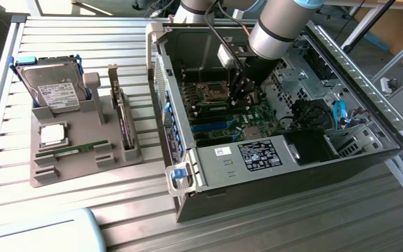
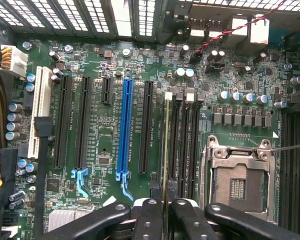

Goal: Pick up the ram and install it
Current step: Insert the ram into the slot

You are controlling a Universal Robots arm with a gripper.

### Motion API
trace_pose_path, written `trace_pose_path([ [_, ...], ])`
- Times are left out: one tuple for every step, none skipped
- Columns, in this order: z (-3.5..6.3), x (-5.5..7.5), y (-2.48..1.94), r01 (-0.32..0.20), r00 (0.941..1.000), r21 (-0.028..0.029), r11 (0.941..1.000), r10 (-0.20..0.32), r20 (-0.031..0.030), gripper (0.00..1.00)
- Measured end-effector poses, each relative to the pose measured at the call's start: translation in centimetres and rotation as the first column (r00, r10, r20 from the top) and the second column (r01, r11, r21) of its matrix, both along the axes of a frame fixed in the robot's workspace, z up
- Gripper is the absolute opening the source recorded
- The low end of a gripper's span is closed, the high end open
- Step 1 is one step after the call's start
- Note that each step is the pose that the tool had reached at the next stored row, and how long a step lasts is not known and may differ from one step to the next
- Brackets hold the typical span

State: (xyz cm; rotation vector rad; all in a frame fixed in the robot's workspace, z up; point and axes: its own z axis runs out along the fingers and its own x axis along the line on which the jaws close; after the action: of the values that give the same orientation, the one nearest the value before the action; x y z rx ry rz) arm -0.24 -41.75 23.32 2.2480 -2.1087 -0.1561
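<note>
Green and thin, the ram (image 2: 165, 150) appears edge-on as a pale line between the black fingers (image 2: 149, 220) of the gripper (image 2: 165, 215), whose jaws are clenched on it. It stands over the circuit board (image 2: 102, 150), running along the row of black memory slots (image 2: 185, 145) that lies between the blue slot (image 2: 124, 130) and the empty processor socket (image 2: 238, 185). Whether its lower edge already touches a slot cannot be told.

In the exterior view the gripper works at about eleven o'clock inside the open computer case (image 1: 209, 184). At nine o'clock from the case lies a grey tray (image 1: 82, 126). It carries a hard drive (image 1: 53, 86) at its twelve o'clock end, a silver chip (image 1: 53, 134) near its middle, a second green stick (image 1: 72, 149) towards six o'clock, and an upright card (image 1: 122, 123) at three o'clock.

Handling, as a judgement: the ram is light and stiff but brittle. It is best held by its bare edges, away from the chips and contacts, and kept square to the slot, since a tilt could jam or crack it.

Writing: the stickers (image 1: 257, 155) on the case's six o'clock wall, the hard drive's label and the white print beside the slots are all too small to read.
</note>
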Motion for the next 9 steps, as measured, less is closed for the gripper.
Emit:
trace_pose_path([
  [-0.03,-0.03,0.02,0.0,1.0,-0.0001,1.0,0.0,-0.0001,0.14],
  [-0.04,-0.04,0.02,0.0,1.0,-0.0002,1.0,0.0,-0.0002,0.14],
  [-0.05,-0.04,0.02,0.0,1.0,-0.0002,1.0,0.0,-0.0003,0.14],
  [-0.07,0.0,0.02,0.0,1.0,0.0,1.0,0.0,-0.0002,0.14],
  [-0.09,0.13,0.02,0.0,1.0,-0.0001,1.0,0.0,-0.0004,0.14],
  [-0.1,0.33,0.02,0.0,1.0,-0.0003,1.0,0.0,-0.0004,0.14],
  [-0.11,0.51,0.02,0.0,1.0,-0.0005,1.0,0.0,-0.0007,0.14],
  [-0.12,0.59,0.01,0.0,1.0,-0.0007,1.0,0.0,-0.0008,0.14],
  [-0.14,0.62,0.02,0.0,1.0,-0.0004,1.0,0.0,-0.0005,0.14],
])
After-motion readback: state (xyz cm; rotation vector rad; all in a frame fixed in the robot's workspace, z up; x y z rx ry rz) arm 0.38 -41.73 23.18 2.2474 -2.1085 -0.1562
